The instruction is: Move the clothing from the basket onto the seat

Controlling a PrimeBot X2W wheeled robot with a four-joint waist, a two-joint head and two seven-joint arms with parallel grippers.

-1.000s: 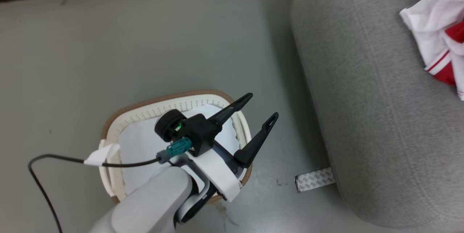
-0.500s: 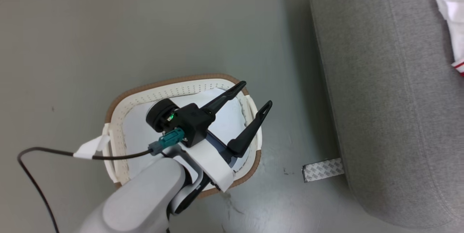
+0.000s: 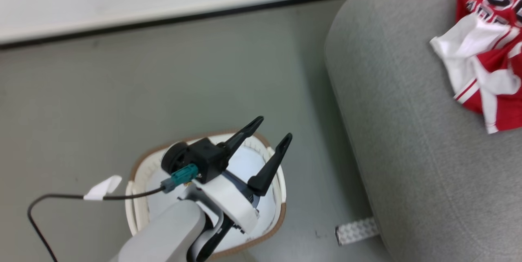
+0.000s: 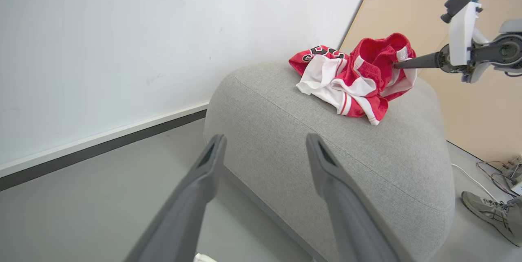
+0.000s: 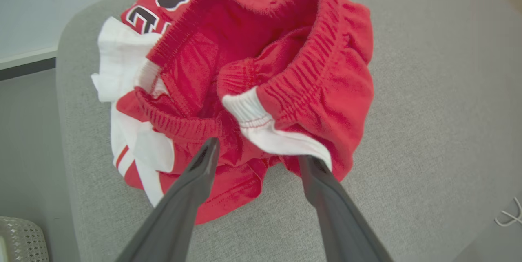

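While left pincer (image 3: 275, 127) hangs over basket (image 3: 140, 172) (splayed) | clothing (image 3: 489, 62) on seat (image 3: 408, 131)

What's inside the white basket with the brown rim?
Inside the cream-white plastic basket a plain pale cushion shows. The black-fingered left hand and its grey arm cover the middle, so what lies there is hidden.

The left hand (image 3: 275, 126) is covering much of the basket (image 3: 136, 205), hiding its inside. The clothing (image 3: 481, 58) is running off the head view's right edge, its letters cut short.
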